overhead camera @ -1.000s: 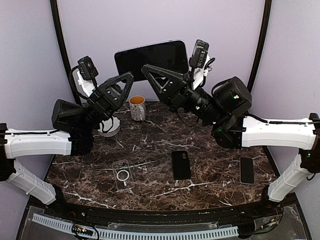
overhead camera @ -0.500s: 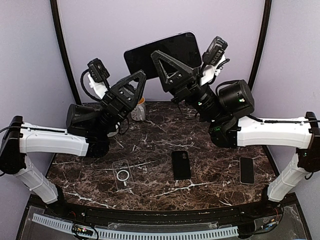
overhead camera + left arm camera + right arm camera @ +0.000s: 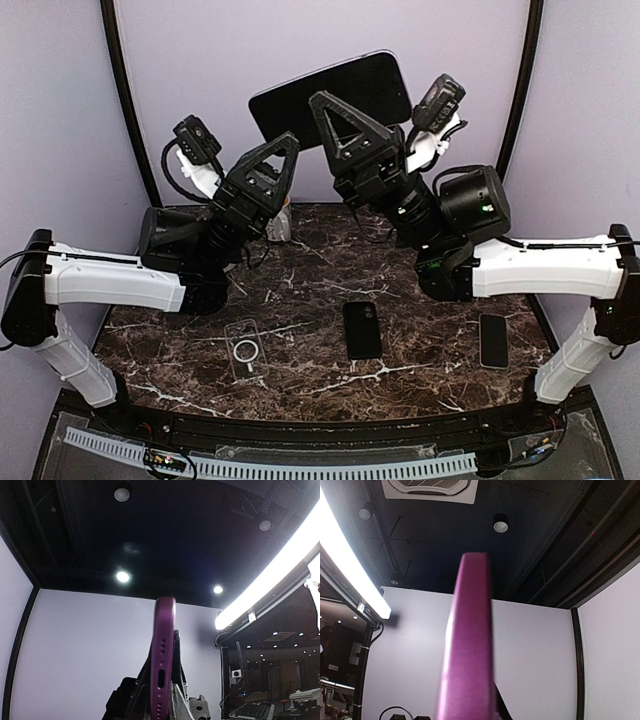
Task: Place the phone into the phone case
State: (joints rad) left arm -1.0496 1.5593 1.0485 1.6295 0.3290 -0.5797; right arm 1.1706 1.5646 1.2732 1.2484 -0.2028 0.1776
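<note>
Black-faced purple-edged phone (image 3: pixel 370 80): aloft above tabletop (image 3: pixel 300 290) rear edge | left gripper (image 3: pixel 288 140): clamped on it | right gripper (image 3: pixel 320 100): at its edge, grip I cannot tell | clear soft white-ringed phone case (image 3: pixel 245 349): front-left | I'd lower slowly, corners aligned.

Pale lilac walls (image 3: pixel 200 60) are enclosing a dark marble tabletop (image 3: pixel 300 290); round spotlights (image 3: pixel 122 576) and a long strip light (image 3: pixel 270 572) are glowing under a black ceiling (image 3: pixel 190 530).

Phone (image 3: pixel 370 80) — glossy black face, smooth purple edge; table (image 3: pixel 300 290) polished marble.
</note>
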